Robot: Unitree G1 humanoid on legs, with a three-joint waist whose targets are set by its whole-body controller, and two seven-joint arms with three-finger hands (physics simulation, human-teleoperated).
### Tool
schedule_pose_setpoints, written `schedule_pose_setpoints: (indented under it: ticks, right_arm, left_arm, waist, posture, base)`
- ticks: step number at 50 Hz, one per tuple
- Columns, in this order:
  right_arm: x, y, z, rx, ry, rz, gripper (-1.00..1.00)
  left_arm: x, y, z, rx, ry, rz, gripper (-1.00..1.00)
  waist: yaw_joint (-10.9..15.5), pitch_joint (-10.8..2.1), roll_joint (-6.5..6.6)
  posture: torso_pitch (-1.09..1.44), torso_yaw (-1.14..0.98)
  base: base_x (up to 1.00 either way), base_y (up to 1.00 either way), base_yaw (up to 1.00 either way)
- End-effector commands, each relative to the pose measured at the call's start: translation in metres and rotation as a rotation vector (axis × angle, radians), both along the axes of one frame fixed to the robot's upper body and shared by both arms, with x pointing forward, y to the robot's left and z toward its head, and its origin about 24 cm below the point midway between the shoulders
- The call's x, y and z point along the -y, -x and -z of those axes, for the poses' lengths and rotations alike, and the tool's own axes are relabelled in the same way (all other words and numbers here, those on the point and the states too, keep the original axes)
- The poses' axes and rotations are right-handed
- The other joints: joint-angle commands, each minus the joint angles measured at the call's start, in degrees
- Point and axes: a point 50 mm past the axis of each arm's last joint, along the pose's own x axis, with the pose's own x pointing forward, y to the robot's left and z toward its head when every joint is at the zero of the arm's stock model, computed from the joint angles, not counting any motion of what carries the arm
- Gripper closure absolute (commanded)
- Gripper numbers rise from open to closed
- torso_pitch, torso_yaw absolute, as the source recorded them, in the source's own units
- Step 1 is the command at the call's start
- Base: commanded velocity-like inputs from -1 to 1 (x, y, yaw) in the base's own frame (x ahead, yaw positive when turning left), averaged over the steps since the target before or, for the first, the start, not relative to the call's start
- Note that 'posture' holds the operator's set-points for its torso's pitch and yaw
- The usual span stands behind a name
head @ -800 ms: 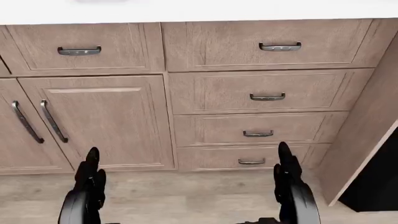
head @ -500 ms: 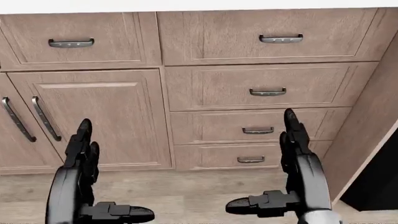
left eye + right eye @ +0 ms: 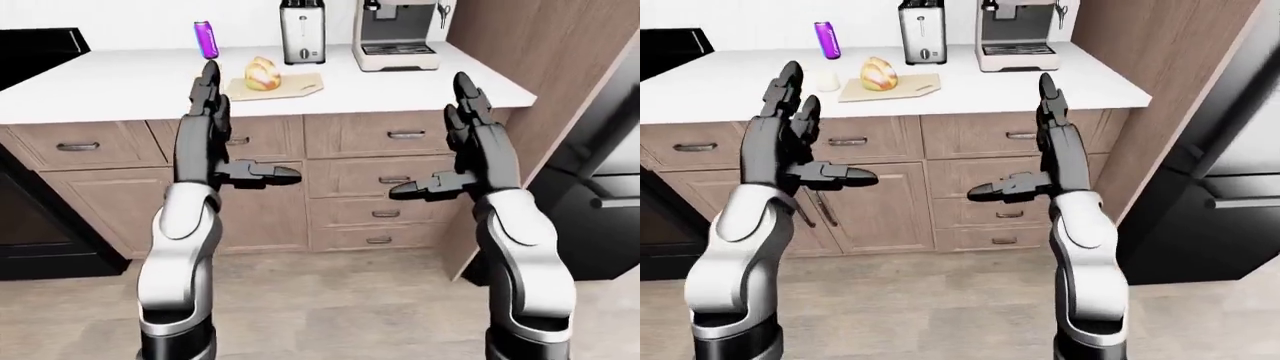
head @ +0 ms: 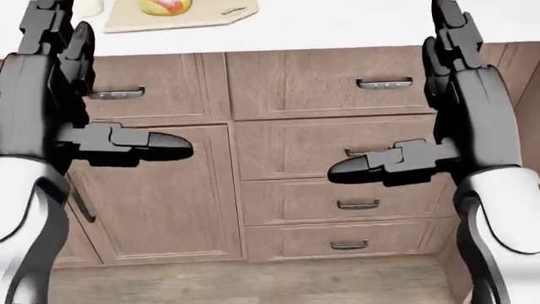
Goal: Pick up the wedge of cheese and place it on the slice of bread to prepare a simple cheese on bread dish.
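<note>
Kitchen counter seen from the robot's head cameras, both arms raised. The left hand and the right hand are held upright, well apart, each with 2 fingers pointing up and the thumb jutting toward the other hand; both are spread and hold nothing. Open air lies between them and below them down to the wood floor.

The white countertop runs across the top of the eye views; its near edge overhangs a row of wood drawers and cabinet doors. On it lies a pale cutting board carrying a rounded yellow-and-reddish item, presumably the cheese on or beside the bread; the 2 cannot be told apart at this size. In the left-eye view the left hand's fingertips overlap the board's left end. In the head view the board and item are cut off by the top edge.

Toward the wall stand a purple can, a toaster and a coffee machine, the last 2 cropped at the top. A small white object stands just left of the board; its kind is unclear. A tall wood panel closes the counter's right end, with a dark appliance beyond it. A black stove bounds the left side.
</note>
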Motion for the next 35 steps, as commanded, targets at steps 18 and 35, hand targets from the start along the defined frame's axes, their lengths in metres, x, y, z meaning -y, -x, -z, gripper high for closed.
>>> schedule_pose_setpoints:
  ticks: [18, 35]
  right_arm:
    - [-0.012, -0.002, -0.033, 0.097, 0.021, -0.067, -1.0]
    - [-0.02, -0.004, -0.036, 0.113, 0.025, -0.117, -1.0]
  left_arm:
    - [-0.005, 0.014, -0.042, 0.159, 0.015, -0.038, -1.0]
    - [-0.001, 0.018, -0.042, 0.165, 0.049, -0.027, -1.0]
  waist:
    - [0.19, 0.84, 1.68]
    - [0.31, -0.01, 0.45]
  posture:
    - [0.0, 0.0]
    - [0.0, 0.0]
  base:
    - [0.0, 0.6, 0.0]
    - [0.08, 0.26, 0.0]
